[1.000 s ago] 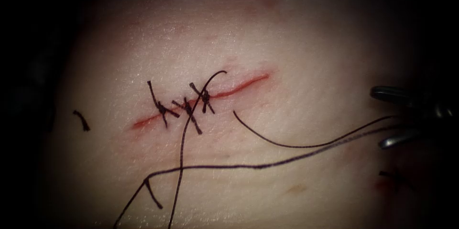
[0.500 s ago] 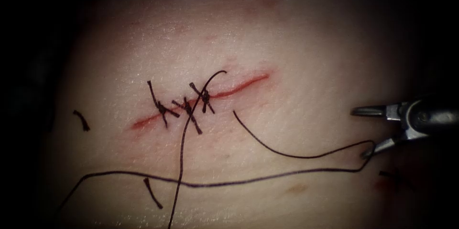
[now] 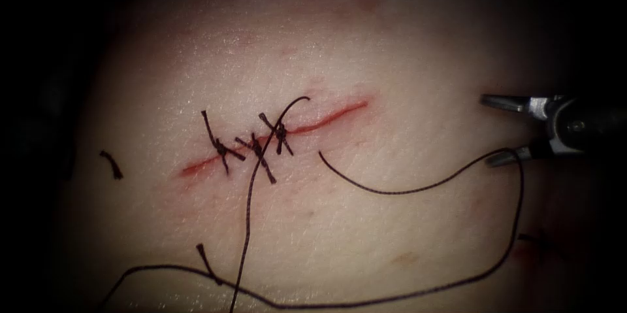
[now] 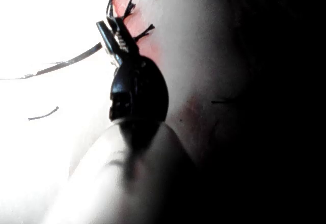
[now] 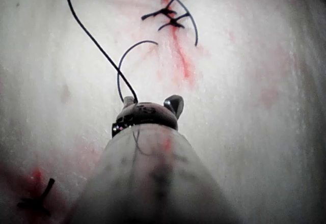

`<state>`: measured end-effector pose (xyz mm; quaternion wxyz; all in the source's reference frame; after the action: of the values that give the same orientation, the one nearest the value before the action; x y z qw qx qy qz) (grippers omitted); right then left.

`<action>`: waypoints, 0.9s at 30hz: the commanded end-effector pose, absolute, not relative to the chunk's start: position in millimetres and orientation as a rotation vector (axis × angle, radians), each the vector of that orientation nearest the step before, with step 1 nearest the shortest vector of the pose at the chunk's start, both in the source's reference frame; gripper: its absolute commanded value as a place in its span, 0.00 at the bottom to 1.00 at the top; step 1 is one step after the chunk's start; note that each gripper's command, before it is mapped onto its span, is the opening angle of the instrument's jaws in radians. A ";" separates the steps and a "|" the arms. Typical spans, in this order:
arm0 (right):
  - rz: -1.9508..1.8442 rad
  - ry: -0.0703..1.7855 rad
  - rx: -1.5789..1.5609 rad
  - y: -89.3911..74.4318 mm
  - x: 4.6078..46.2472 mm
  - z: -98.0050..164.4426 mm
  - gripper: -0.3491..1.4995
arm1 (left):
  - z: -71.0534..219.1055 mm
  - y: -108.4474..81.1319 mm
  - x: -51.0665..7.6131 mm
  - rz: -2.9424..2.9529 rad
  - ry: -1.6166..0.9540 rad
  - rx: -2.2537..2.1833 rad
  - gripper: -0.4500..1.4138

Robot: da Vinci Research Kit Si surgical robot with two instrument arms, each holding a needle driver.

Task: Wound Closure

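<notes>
The cut (image 3: 326, 117) runs slantwise across the tissue (image 3: 392, 58), with three dark stitches (image 3: 260, 151) knotted over its left half. My right tool (image 3: 488, 131) is to the right of the cut, jaws open and clamping nothing. The dark thread (image 3: 418, 190) arcs from beside the cut to the lower jaw, drapes over it, then drops in a wide loop along the near edge. From the wrist, the right tool (image 5: 152, 102) has the thread (image 5: 97, 43) running up to one jaw. My left tool (image 4: 108, 28) is not seen in the endoscope view.
Short cut ends of thread lie on the tissue at the far left (image 3: 111, 164), near the front (image 3: 209, 264) and below the right tool (image 3: 535, 240). Red fluid stains the cut's edges. A long strand (image 3: 247, 221) runs from the stitches toward the near edge.
The right tool came in from the right, then rose, carrying the thread hooked on its lower jaw. The long strand swung down toward the near edge into a wide loop.
</notes>
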<state>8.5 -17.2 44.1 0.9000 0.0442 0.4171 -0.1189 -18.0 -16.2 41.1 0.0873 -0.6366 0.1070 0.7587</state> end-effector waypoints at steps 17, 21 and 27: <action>-0.337 0.617 0.022 -16.2 8.5 46.8 0.95 | 38.7 -18.6 -15.7 2.264 0.259 -1.966 0.00; -0.335 0.649 0.033 -15.9 7.8 47.0 0.88 | 37.9 -19.1 -13.6 2.277 0.256 -1.946 0.00; -0.189 0.960 0.069 -16.6 9.6 46.0 0.83 | 38.3 -19.3 -15.8 2.277 0.270 -1.944 0.00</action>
<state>9.2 -16.0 45.2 0.8761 0.0324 0.4745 -0.0786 -15.9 -18.9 37.8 0.0664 -0.6463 0.0904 0.7548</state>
